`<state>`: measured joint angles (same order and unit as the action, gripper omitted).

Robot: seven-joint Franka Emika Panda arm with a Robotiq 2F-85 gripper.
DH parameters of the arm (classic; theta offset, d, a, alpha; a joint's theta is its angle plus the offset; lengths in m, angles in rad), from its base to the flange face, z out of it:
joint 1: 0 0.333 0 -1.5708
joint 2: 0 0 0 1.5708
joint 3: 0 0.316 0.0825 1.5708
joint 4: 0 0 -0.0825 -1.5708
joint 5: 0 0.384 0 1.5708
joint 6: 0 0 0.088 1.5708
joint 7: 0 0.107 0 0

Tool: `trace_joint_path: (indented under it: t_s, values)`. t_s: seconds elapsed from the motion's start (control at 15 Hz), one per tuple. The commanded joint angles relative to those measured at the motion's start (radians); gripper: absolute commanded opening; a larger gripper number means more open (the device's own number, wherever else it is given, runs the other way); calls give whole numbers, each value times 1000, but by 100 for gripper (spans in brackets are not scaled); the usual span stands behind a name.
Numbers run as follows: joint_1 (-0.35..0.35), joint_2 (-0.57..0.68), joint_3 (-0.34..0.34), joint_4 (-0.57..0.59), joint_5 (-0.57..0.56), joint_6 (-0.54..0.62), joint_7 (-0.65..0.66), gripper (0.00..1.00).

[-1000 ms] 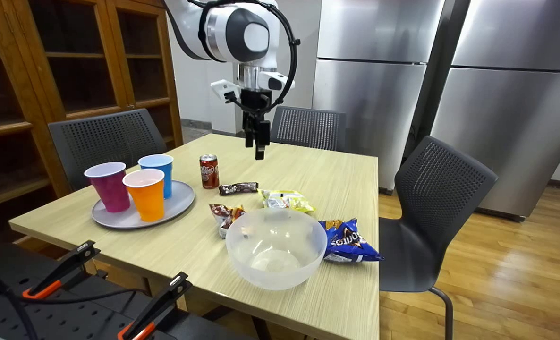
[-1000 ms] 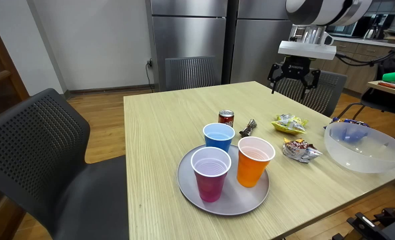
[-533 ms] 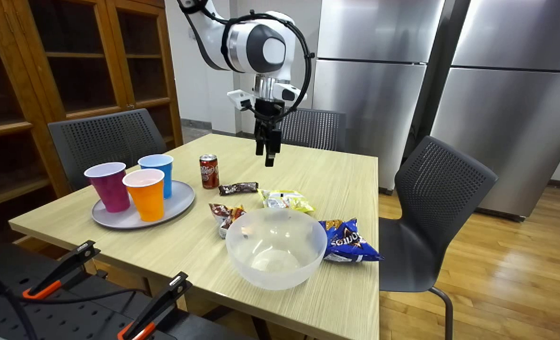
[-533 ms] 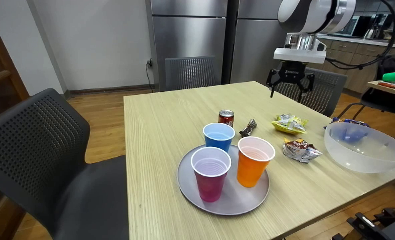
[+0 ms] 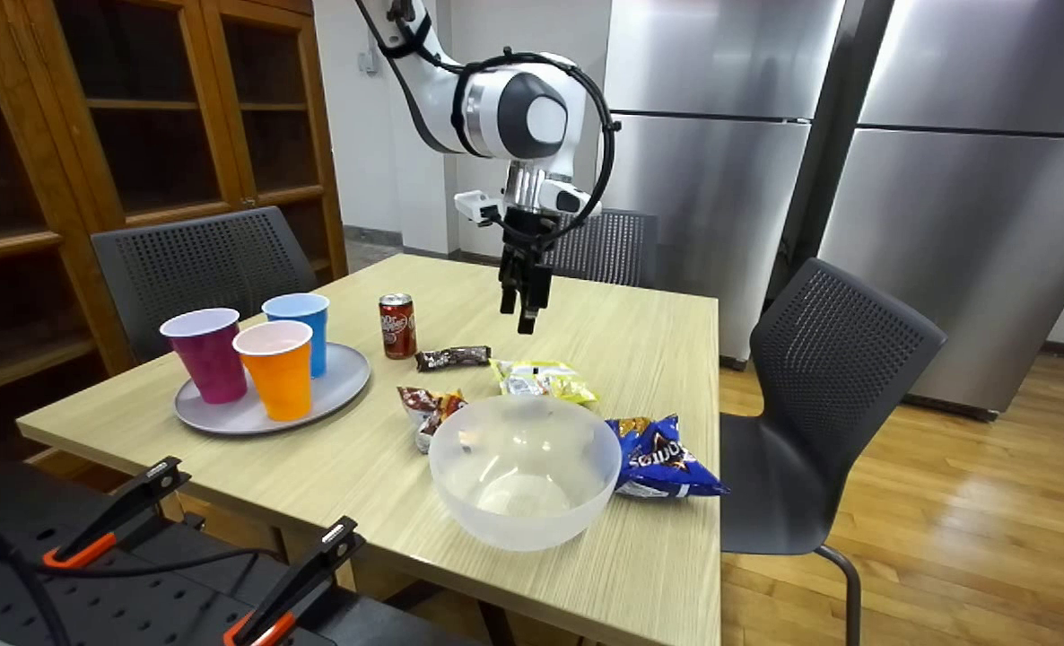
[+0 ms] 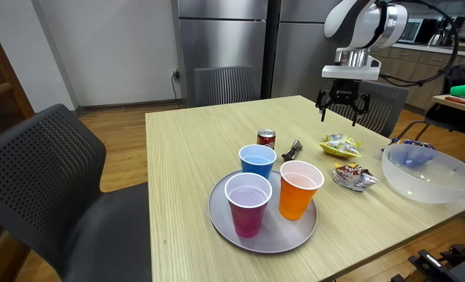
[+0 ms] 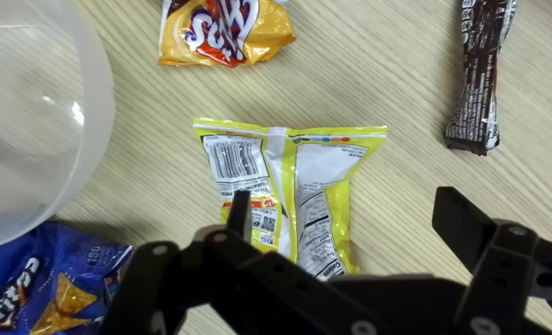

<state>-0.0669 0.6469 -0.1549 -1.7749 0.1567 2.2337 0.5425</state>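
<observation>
a yellow, pillow-shaped foil bag (image 7: 299,200) lies below the spread, empty black end effector (image 7: 343,207), near the centre of the wrist view

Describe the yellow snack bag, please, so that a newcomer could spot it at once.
Find the frosted bowl on the pale table. Below the open gripper, just beyond the bowl in an exterior view, lies the yellow snack bag. Lemon colouring and an upturned barcode distinguish it from the blue bag and the orange-and-brown bag.

Exterior views slant down, share table (image 5: 644,341); wrist view overhead.
</observation>
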Motion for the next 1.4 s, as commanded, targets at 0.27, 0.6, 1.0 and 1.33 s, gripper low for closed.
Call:
trace_joint_path:
  t_s: [0.27, 0.6, 1.0, 1.33]
  values:
    - [-49, 85, 4, 103, 47, -102, -28, 100]
    - [-74, 116, 3, 130, 62, -130, -40, 100]
    - [-96, 151, 1, 166, 78, -160, -46, 100]
    - [-109, 181, 3, 204, 91, -182, -48, 100]
